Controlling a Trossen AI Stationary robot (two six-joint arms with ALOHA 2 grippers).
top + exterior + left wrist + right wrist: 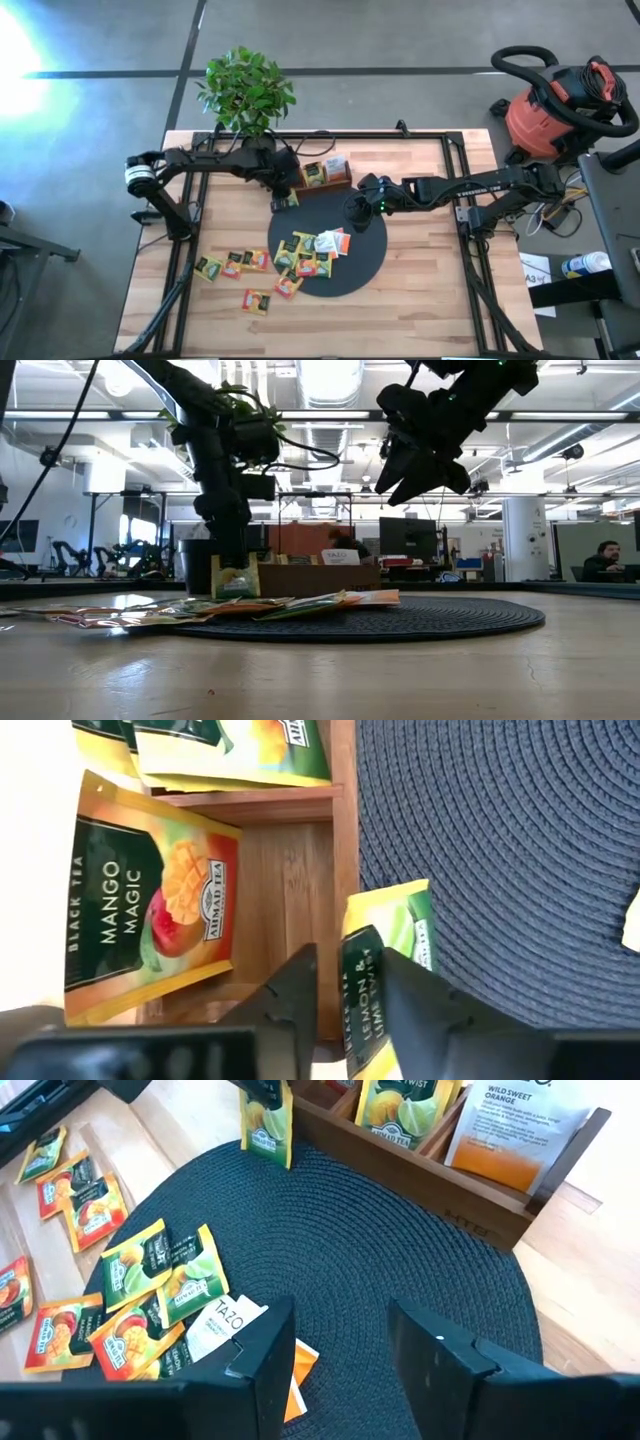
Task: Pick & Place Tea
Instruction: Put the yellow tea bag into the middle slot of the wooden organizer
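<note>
Left gripper (pixel 345 1005) closes on upright lemon & lime sachet (pixel 385 970) at edge of black woven mat (pixel 365 265), just beside wooden tray (pixel 335 182). Mango Magic sachet (pixel 150 905) stands in tray compartment. Right gripper (pixel 335 1350) hovers spread above mat; loose tea sachets (pixel 300 255) lie scattered across mat and table (pixel 430 300).

Your pale wooden plank bench (pixel 420 300) carries a round black woven mat (pixel 350 270), a brown wooden compartment tray (pixel 338 182) at the mat's far edge, and small flat paper tea sachets (pixel 232 265) lying loose beside the mat.
</note>
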